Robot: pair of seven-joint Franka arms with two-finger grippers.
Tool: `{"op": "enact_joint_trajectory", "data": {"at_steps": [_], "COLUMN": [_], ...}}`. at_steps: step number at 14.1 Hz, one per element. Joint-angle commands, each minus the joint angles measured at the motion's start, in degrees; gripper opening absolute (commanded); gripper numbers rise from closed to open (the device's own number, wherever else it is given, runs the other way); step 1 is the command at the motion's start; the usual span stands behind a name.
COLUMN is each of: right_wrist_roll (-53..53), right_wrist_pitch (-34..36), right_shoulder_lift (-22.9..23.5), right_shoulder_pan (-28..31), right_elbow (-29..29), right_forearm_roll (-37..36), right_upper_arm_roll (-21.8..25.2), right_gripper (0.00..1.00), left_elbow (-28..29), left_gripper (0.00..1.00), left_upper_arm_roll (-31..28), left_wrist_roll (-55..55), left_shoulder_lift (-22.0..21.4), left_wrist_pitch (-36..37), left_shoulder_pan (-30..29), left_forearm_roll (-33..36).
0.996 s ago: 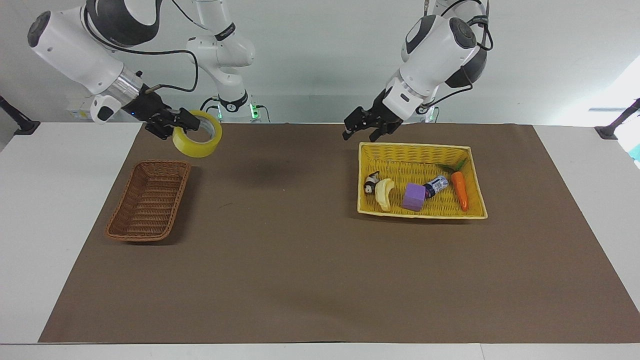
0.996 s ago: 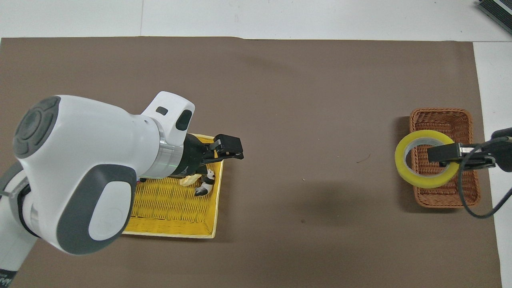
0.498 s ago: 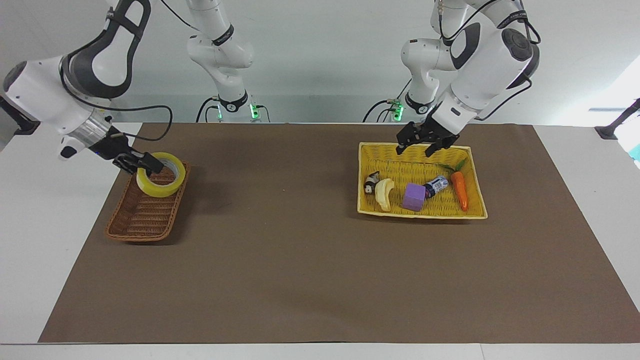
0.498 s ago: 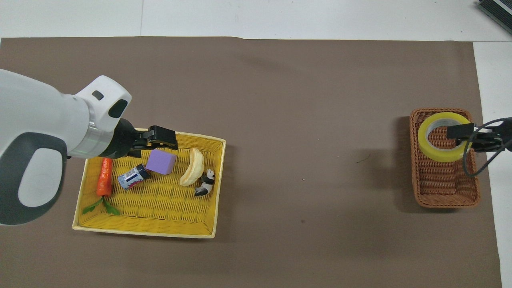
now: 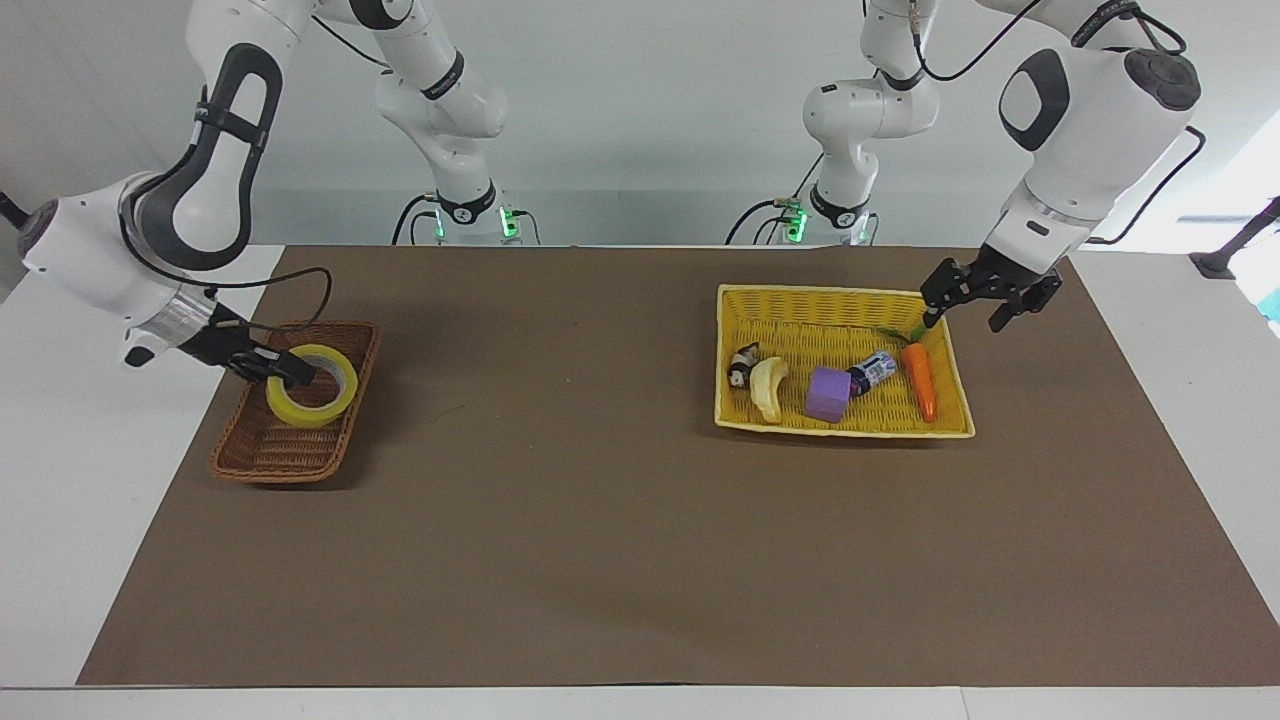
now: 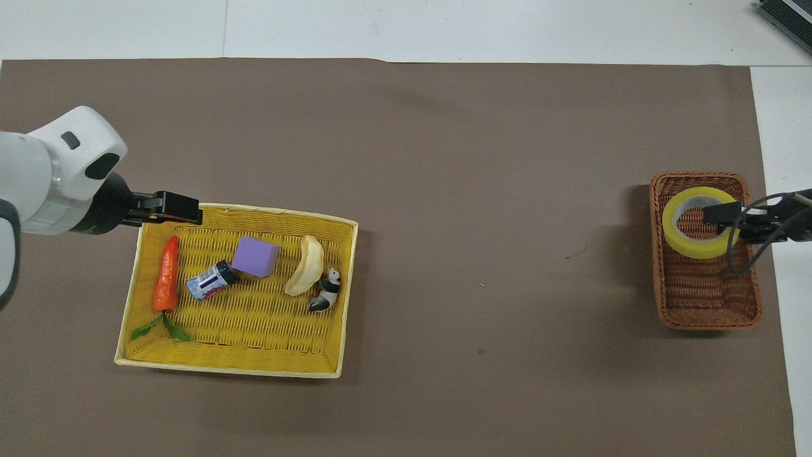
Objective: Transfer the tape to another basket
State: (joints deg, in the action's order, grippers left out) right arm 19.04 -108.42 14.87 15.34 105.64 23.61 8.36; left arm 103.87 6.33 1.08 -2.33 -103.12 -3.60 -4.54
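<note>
The tape (image 5: 305,413), a yellowish roll, is being lowered into the small brown wicker basket (image 5: 285,468) at the right arm's end of the table. My right gripper (image 5: 285,372) is shut on the roll's wall, with one finger inside the core. In the overhead view the tape (image 6: 694,251) is over the half of the basket (image 6: 707,304) farther from the robots, with the right gripper (image 6: 713,216) on it. My left gripper (image 5: 975,305) is open and empty, raised over the carrot end of the yellow basket (image 5: 845,292).
The yellow basket (image 6: 254,362) holds a carrot (image 5: 920,380), a purple block (image 5: 828,393), a small can (image 5: 873,370), a banana (image 5: 770,388) and a panda figure (image 5: 742,365). A brown mat (image 5: 600,500) covers the table.
My right gripper has carried the tape from the air beside the brown basket down towards it. My left arm has swung from the yellow basket's inner end to its carrot end.
</note>
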Motion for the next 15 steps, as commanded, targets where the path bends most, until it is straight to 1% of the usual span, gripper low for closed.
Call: {"op": "enact_joint_trajectory", "data": {"at_steps": [1,2,4,5,6,7,8,9,10,12,15], "right_wrist_roll": [8.44,9.6,9.52,9.44,9.61,9.87,9.88,9.88,9.96,10.14,13.47], "right_wrist_pitch": [-0.73,-1.0,-1.26,-1.26,-1.26,-1.26,-1.52,-2.05,-2.84,-2.59,-1.88], "right_shoulder_lift": [2.62,2.62,2.62,2.54,2.54,2.62,2.62,2.62,2.62,2.71,2.54], "right_shoulder_pan": [2.84,3.2,3.03,2.77,2.59,2.59,2.59,2.59,2.59,2.68,3.03], "right_elbow": [-0.53,-0.27,-0.09,0.44,0.79,1.31,1.49,1.49,1.49,1.32,-2.36], "right_forearm_roll": [0.73,0.73,0.73,0.73,0.65,0.65,0.65,0.65,0.47,0.29,-0.31], "right_upper_arm_roll": [-0.54,-0.54,-0.54,-0.54,-0.54,-0.54,-0.54,-0.54,-0.54,-0.54,-0.63], "right_gripper": [0.0,0.0,0.0,0.0,0.0,0.11,0.37,0.77,1.0,1.0,1.0], "left_elbow": [-2.35,-2.44,-2.53,-2.96,-5.14,-9.08,-12.78,-14.9,-14.75,-12.47,-13.16], "left_gripper": [1.0,1.0,1.0,1.0,1.0,1.0,1.0,1.0,1.0,1.0,1.0], "left_upper_arm_roll": [0.61,-0.09,-0.53,-0.62,-1.06,-1.32,-1.32,-1.32,-1.32,-1.32,-1.32], "left_wrist_roll": [-0.2,-0.11,-0.2,0.06,0.24,0.24,0.24,0.24,0.06,0.32,0.33], "left_shoulder_lift": [-0.83,-1.01,-3.28,-3.73,-3.73,-2.69,-1.03,0.04,-0.04,-1.0,-0.57], "left_wrist_pitch": [4.41,4.68,5.38,6.52,8.88,13.6,17.56,19.51,19.45,19.1,19.1], "left_shoulder_pan": [-2.02,-2.29,-2.29,-2.46,-2.46,-2.38,-2.55,-2.47,-2.38,-2.38,-2.11], "left_forearm_roll": [3.22,3.22,3.22,3.14,3.14,2.79,2.78,3.05,3.14,3.22,3.4]}}
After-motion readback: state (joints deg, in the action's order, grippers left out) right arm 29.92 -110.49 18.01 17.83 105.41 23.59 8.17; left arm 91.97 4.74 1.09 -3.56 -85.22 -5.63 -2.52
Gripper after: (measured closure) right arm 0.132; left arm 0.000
